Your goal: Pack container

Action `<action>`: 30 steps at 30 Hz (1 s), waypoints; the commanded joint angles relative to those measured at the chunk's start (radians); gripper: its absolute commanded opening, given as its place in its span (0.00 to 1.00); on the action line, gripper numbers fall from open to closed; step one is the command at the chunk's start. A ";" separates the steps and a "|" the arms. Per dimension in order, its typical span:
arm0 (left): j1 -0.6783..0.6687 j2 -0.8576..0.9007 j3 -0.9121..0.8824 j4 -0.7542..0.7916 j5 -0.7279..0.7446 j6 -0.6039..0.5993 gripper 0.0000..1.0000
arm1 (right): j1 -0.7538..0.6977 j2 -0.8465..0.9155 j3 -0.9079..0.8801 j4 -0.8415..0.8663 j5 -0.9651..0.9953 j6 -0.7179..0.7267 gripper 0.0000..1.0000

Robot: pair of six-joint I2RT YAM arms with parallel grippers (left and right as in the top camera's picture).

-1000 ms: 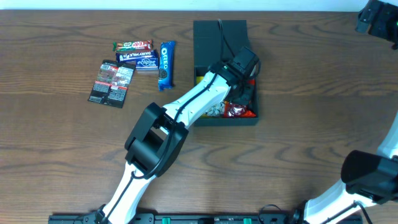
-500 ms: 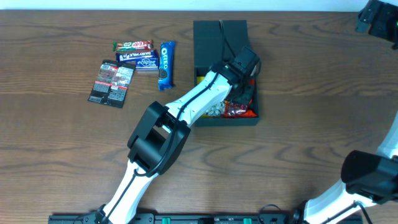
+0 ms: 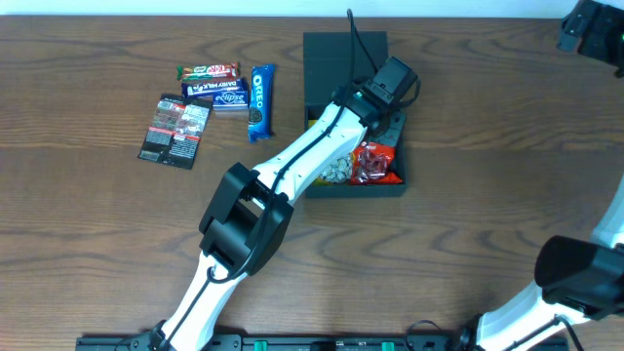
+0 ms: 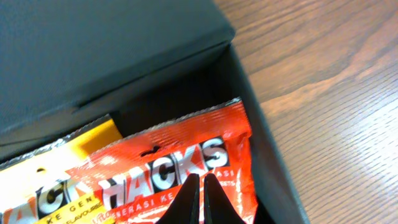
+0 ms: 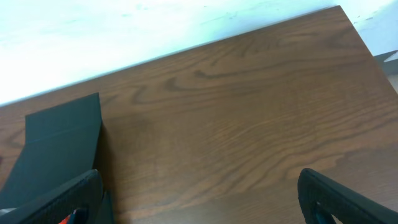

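Left arm has pulled up and back toward the box's far side since a second ago, uncovering the red packet.

The left gripper point(image 4: 199, 186) hangs over the red packet point(image 4: 180, 174) with its jaws pressed together and nothing between them; the right gripper point(image 5: 199, 205) sits well off at the worktop's point(image 3: 487, 195) far corner, jaws spread wide. The box point(image 3: 395, 187) lies mid-worktop, flap lid point(image 3: 331, 58) folded back flat — thin cardboard, probably light and stiff enough, best taken by a wall or the lid's free edge, not the floppy hinge. Readable print: "HACKS" on the red packet, "OREO" on the blue packet point(image 3: 260, 100), "eclipse" on the gum pack point(image 3: 226, 97) — other labels too small.
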 commanded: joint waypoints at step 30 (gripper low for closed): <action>0.045 -0.099 0.121 0.005 -0.127 0.008 0.05 | -0.022 -0.011 -0.005 0.003 -0.001 0.010 0.99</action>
